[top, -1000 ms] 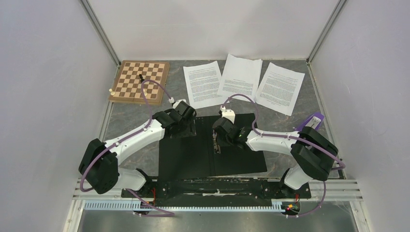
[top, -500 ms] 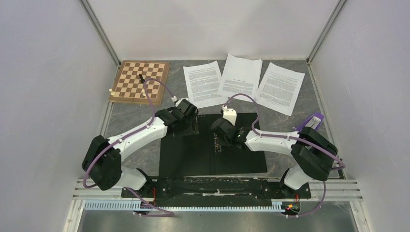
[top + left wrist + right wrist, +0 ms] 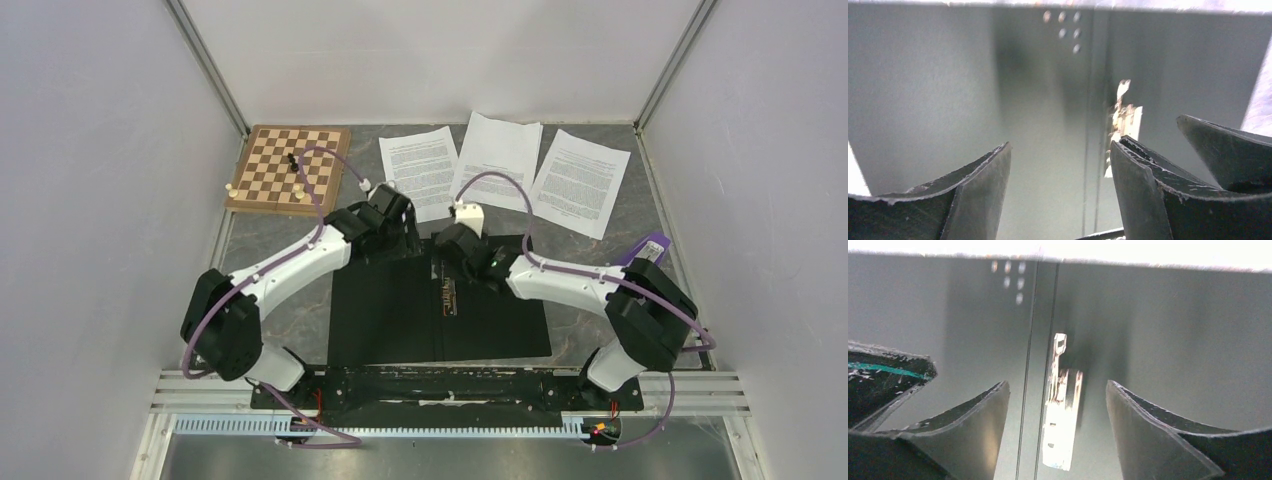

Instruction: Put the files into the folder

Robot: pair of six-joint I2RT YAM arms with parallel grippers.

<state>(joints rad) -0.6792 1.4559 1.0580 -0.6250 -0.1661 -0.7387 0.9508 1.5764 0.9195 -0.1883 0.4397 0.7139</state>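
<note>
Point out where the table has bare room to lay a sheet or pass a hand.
Bare: near half of the folder; table between chessboard and left arm; table between rightmost sheet and right arm. Crowded: folder's far edge, under left gripper and right gripper, both open.

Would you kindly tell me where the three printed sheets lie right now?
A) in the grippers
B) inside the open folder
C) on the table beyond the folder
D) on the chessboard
C: all three sheets lie flat on the table, past the far edge of the open folder.
</note>
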